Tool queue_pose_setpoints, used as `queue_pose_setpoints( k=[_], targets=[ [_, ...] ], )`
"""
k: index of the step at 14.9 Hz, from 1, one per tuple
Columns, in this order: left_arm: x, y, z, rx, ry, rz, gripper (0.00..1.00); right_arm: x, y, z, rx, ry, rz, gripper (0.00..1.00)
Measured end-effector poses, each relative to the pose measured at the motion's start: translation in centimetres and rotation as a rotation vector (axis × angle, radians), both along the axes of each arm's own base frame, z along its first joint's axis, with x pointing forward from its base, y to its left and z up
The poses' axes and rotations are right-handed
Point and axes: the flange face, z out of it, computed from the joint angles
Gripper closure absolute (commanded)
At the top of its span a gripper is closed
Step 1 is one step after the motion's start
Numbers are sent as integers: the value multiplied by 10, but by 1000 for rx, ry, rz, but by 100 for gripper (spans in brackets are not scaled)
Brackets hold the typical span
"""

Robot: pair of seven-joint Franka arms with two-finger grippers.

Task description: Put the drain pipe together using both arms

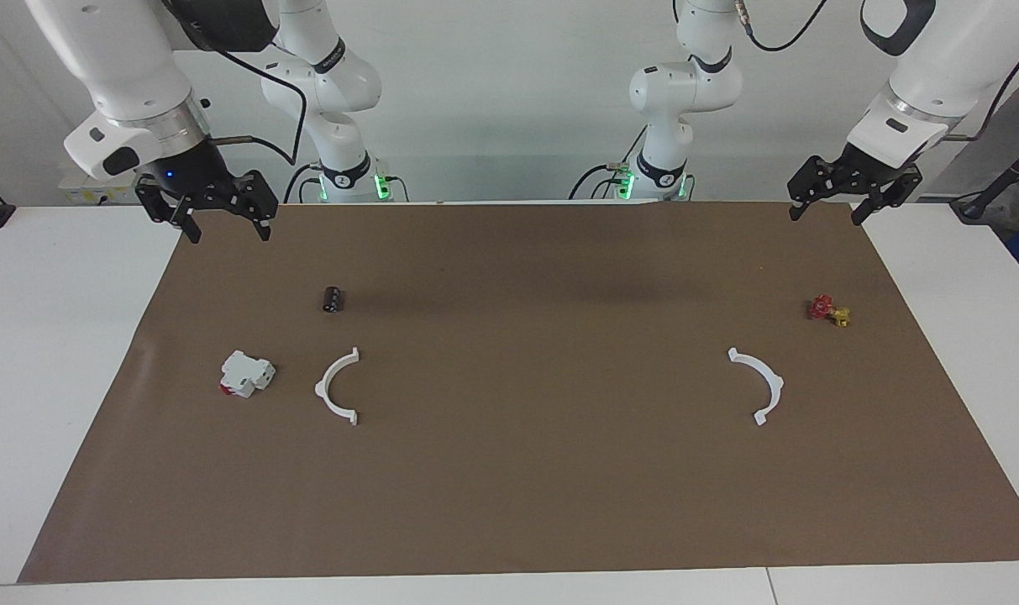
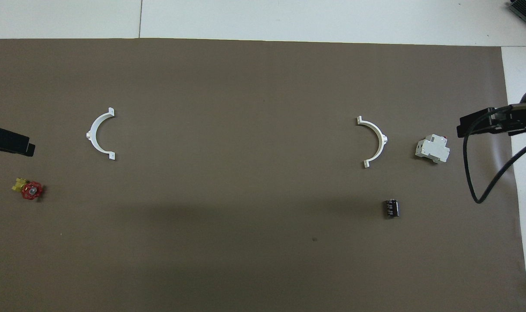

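Half-rings (image 1: 338, 387) (image 1: 759, 385) are lying well apart on the worktop (image 1: 509, 470) as left gripper (image 1: 830, 210) and right gripper (image 1: 222, 227), fingers wide open and holding nothing, are hovering; assembly looks unstarted, each needing to descend and grasp.

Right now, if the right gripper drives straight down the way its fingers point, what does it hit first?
Probably just bare brown mat. The right gripper hangs open over the mat's side at its own end; nothing lies under it, though depth is unclear.
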Motion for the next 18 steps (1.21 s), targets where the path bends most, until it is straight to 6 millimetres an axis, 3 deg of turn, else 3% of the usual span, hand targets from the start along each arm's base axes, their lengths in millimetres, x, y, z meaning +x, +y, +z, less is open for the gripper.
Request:
queue_pose_setpoints(
  k=[6,13,18],
  targets=[
    [0,0,0,0,0,0,0,11,3,-9,1,-85,5,0],
    [0,0,0,0,0,0,0,9,15,-49,1,-27,20,1],
    [0,0,0,0,0,0,0,18,23,-94,2,-31,22,3]
  ],
)
